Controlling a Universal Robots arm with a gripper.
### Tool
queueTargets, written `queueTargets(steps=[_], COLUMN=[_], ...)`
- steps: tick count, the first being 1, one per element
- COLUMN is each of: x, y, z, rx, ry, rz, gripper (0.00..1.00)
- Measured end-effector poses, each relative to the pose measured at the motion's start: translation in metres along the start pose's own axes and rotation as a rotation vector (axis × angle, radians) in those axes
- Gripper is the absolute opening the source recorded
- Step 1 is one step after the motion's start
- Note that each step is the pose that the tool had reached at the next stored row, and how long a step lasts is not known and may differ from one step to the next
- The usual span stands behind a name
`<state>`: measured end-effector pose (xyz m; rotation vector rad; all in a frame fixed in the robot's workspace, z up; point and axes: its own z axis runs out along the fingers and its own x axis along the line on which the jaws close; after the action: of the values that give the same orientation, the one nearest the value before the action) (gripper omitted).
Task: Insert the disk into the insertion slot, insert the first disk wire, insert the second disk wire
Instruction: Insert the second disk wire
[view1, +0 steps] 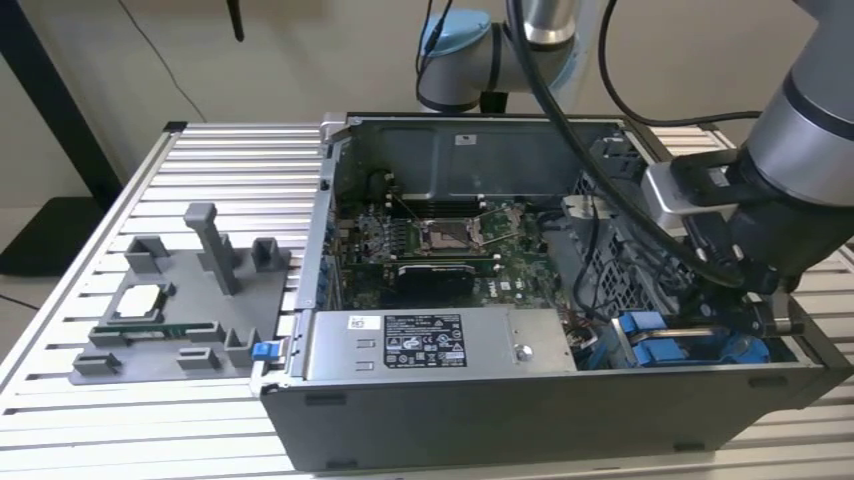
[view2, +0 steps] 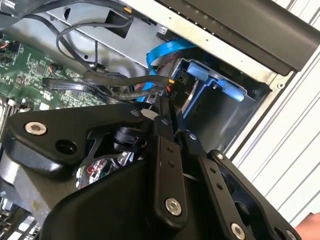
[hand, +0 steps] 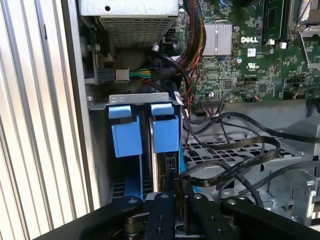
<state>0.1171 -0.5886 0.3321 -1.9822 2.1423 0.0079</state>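
The insertion slot (hand: 117, 100) is a grey metal cage with two bright blue tabs (hand: 126, 137), seen in the exterior view at the case's near corner on that view's right (view1: 667, 345). The disk (hand: 161, 167) stands on edge inside it, behind one blue tab, its connector end facing my gripper. My gripper (hand: 178, 197) is right at that end, its fingers (view2: 162, 145) pressed close together on a black disk wire connector (view2: 172, 92). A black flat wire (hand: 225, 172) trails away from it. Whether the connector is fully seated is hidden by the fingers.
A blue flat cable (view2: 162, 52) loops by the cage. Black cable bundles (hand: 235, 145) lie over a perforated metal tray. The motherboard (view1: 441, 235) and grey power-supply box (view1: 427, 345) fill the case. A grey fixture plate (view1: 180, 300) lies on the exterior view's left.
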Motion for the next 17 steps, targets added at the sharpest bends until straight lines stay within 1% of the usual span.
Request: queueTargets(steps=[1, 5, 7, 11, 12, 14, 17], x=[0.0, -0.0001, -0.0011, -0.0039, -0.0044, -0.005, -0.0052], y=[0.0001, 0.0002, -0.0007, -0.0031, -0.0035, -0.0041, -0.0042], z=[0.0007, -0.001, -0.0067, -0.023, -0.0258, -0.0297, -0.0305], rx=[0.0, -0.0001, -0.0001, -0.0001, -0.0002, -0.001, -0.002], ry=[-0.0025, -0.0006, -0.0014, -0.0015, -0.0017, -0.0014, -0.0017], rz=[0.0, 0.0, 0.0, 0.0, 0.0, 0.0, 0.001], gripper=[1.0, 1.0, 1.0, 1.0, 1.0, 1.0, 1.0])
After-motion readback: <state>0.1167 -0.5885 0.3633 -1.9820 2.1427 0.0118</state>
